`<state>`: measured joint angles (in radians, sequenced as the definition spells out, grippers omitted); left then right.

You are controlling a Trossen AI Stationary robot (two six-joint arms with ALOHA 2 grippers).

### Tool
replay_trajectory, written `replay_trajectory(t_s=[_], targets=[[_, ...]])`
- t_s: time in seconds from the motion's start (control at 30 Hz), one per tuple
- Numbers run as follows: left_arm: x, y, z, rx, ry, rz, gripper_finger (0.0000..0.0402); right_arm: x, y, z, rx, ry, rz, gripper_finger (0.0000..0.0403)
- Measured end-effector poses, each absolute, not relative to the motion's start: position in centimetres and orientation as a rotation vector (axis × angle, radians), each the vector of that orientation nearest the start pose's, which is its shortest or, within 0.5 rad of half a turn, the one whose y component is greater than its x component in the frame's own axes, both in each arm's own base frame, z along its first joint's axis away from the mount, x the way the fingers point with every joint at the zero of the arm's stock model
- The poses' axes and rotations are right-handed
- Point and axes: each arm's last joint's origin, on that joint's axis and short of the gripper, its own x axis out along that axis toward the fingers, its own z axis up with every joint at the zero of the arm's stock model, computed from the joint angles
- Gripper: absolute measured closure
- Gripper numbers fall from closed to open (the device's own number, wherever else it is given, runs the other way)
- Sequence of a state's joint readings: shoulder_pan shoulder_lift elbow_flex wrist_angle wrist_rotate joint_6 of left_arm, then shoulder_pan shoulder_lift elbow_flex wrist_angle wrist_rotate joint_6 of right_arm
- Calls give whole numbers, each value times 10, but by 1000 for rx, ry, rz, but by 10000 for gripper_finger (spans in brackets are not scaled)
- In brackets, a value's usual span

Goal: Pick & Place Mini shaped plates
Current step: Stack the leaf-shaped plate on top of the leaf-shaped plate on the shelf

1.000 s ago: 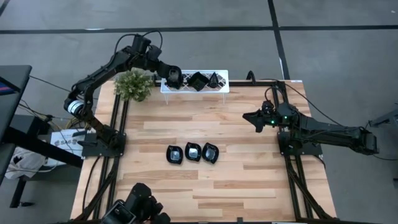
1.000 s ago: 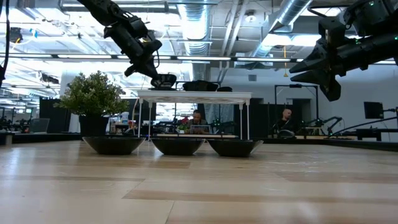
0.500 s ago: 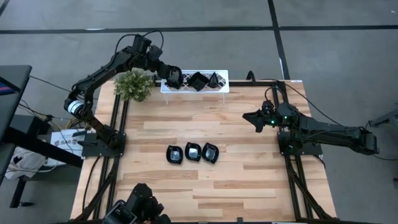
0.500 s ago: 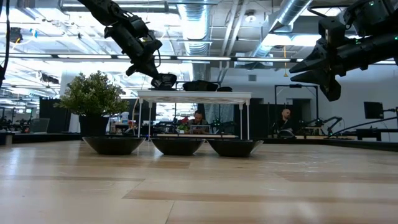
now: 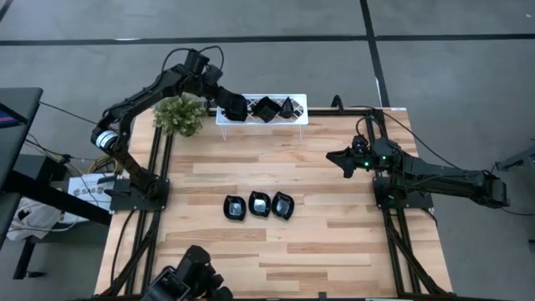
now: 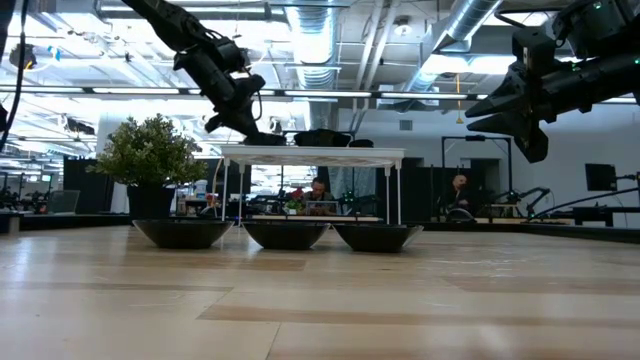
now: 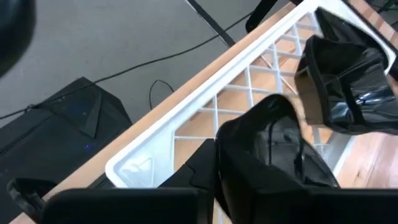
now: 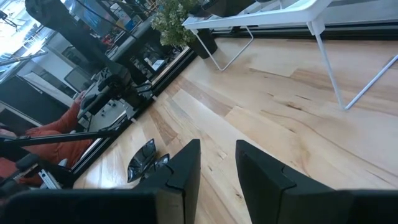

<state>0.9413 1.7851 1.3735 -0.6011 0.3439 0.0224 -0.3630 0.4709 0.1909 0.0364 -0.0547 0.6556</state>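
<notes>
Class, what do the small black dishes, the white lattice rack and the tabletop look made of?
Small black dishes: probably glazed ceramic or plastic, glossy, catching white glints.
White lattice rack: seemingly painted metal or plastic, smooth, with thin white legs.
Tabletop: wood planks, pale, with visible grain and seams.

Two dark jointed arms, black cables along links, blunt black fingers (image 8: 186,171)
</notes>
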Motion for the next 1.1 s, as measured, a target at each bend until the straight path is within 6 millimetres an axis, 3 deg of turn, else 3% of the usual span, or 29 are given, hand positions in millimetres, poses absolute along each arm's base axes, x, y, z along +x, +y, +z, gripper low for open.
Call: replay_trajectory(t_s=[0.5, 0.7, 0.83, 1.1], targets=[[227, 297, 245, -569, 803, 545, 319, 123, -45, 190, 697, 129, -378, 305], [220, 287, 270, -561, 744, 566, 277, 123, -45, 190, 697, 129, -379, 305], [221, 255, 291, -625, 726, 542, 261, 123, -45, 190, 697, 129, -378, 305], [225, 151, 300, -684, 737, 401, 265, 123, -45, 190, 698, 132, -379, 305]])
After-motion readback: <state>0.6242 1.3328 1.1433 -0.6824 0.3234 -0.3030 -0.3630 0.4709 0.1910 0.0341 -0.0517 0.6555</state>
